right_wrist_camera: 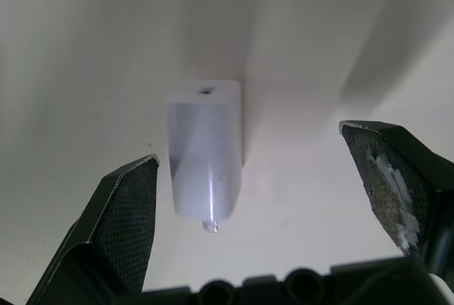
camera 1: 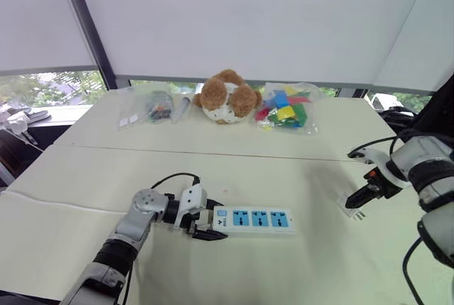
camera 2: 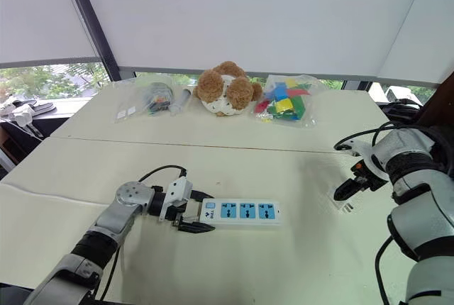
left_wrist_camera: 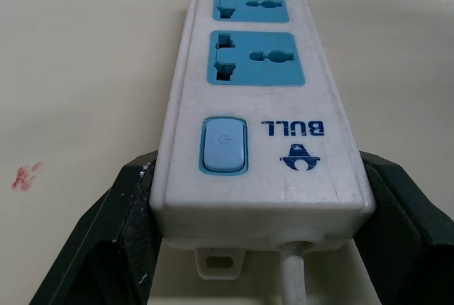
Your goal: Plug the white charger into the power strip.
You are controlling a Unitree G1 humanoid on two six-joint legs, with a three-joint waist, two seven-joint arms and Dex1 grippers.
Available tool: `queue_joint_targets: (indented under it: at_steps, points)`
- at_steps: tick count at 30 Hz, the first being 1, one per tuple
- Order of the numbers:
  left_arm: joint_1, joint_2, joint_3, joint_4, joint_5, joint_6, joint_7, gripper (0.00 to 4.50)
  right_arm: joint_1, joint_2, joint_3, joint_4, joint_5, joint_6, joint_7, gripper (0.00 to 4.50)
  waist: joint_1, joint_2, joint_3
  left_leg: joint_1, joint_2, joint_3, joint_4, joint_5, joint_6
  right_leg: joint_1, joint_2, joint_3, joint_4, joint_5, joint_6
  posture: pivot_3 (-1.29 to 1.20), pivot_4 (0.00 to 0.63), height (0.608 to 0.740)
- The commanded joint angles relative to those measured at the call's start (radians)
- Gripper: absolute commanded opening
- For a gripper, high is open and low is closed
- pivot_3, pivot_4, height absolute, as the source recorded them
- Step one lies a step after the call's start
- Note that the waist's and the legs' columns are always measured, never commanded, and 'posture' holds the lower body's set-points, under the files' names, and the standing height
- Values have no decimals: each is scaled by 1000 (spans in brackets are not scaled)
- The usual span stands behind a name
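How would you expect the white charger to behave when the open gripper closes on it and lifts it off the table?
The white charger looks like small, smooth, hard plastic, so it is probably light and stiff, though perhaps slippery between the right gripper fingers. It lies flat on the table, so it seems unlikely to roll, but a one-sided touch might slide it.

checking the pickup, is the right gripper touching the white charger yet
Apart. In the right wrist view the white charger lies on the table between the open fingers of the right gripper, with bare table showing on both sides of it.

plush bear (camera 1: 227, 97), bagged blocks (camera 1: 284, 108), table (camera 1: 213, 170)
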Motion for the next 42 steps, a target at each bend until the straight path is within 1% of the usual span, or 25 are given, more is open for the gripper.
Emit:
queue_joint_targets:
  at_steps: [1, 10, 12, 13, 15, 18, 19, 23, 25, 29, 34, 35, 37, 39, 42]
  points:
    - [24, -3, -34, -26, 5, 18, -3, 3045, -42, 17, -44, 42, -38, -31, 5, 4500, 1, 0, 0, 0, 0, 0, 0, 0, 0, 0, 0, 0, 0, 0, 0, 0, 150, 739]
    - [51, -2, -37, -56, 8, 33, 16, 3045, -48, 100, -106, 136, -89, -45, -47, 4500, -1, 0, 0, 1, 0, 0, 0, 0, 0, 0, 0, 0, 1, 0, 0, 0, 150, 739]
    - [58, -4, -38, -61, 10, 32, 23, 3045, -47, 119, -117, 148, -100, -43, -59, 3946, -2, 0, 0, 2, 0, 0, 0, 0, 0, 2, 0, 0, 1, 0, 0, 0, 150, 739]
    - [59, -5, -38, -60, 11, 29, 27, 3045, -46, 128, -123, 154, -107, -42, -75, 3593, -2, 0, 0, 4, 0, 0, 0, 0, 0, 4, 0, 0, 1, 0, 0, 0, 150, 739]
    - [58, -8, -36, -52, 15, 19, 39, 3045, -42, 142, -131, 161, -119, -44, -78, 2634, -2, 0, 0, 6, 0, 0, 0, 0, 0, 5, 0, 0, 1, 0, 0, 0, 150, 739]
    - [48, -12, -25, -33, 17, 6, 58, 3045, -34, 153, -139, 161, -140, -54, -98, 966, -2, 0, 0, 8, 0, 0, 0, 0, 0, 8, 0, 0, 1, 0, 0, 0, 150, 739]
    - [44, -13, -22, -25, 18, 2, 63, 3045, -34, 156, -142, 159, -144, -52, -91, 757, -2, 0, 0, 9, 0, 0, 0, 0, 0, 8, 0, 0, 1, 0, 0, 0, 150, 739]
    - [29, -17, -10, 5, 16, -12, 80, 3045, -34, 160, -147, 140, -159, -50, -71, 798, -1, 1, 0, 12, 0, 0, 0, 0, 0, 11, 0, 0, 1, 0, 0, 0, 150, 739]
    - [22, -24, -9, 24, 20, -24, 84, 3045, -40, 156, -148, 120, -160, -36, -38, 798, 0, 1, -1, 13, 0, 0, 0, 0, 0, 12, 0, 0, 1, 0, 0, 0, 150, 739]
    - [14, -35, -11, 48, 27, -41, 85, 3045, -47, 141, -158, 97, -158, -22, -11, 798, 3, 4, -1, 13, 0, 0, 0, 0, 0, 12, 0, 0, 1, 0, 0, 0, 150, 739]
    - [-19, -50, -7, 107, 22, -52, 76, 3045, -84, 114, -220, 26, -114, -31, 37, 798, 4, 5, -1, 13, -1, 0, 0, 0, 0, 13, -1, 0, 1, 0, 0, 0, 150, 739]
    - [-25, -46, -6, 114, 18, -48, 62, 3045, -91, 108, -260, -14, -78, -37, 52, 798, 3, 5, -1, 13, -1, 0, 0, 0, 0, 13, -1, 0, 1, 0, 0, 0, 150, 739]
    - [-37, -30, -5, 124, 11, -39, 27, 3045, -88, 103, -387, -130, 35, -27, 54, 798, 1, 6, -1, 13, -1, 0, 0, 0, 0, 12, -1, 0, 1, 0, 0, 0, 150, 739]
    - [-59, -11, -9, 147, 13, -38, -15, 3045, 5, 100, -558, -362, 187, -27, 46, 798, 1, 6, -1, 12, -1, 0, -1, 0, 0, 12, 0, 0, 1, 0, 0, 0, 150, 739]
    - [-110, 5, -16, 210, 25, -55, -67, 3045, 190, 147, -749, -682, 336, 8, -60, 798, 4, 3, -1, 12, 0, -3, -2, 0, 0, 12, 1, -1, 1, 0, 0, 0, 150, 739]
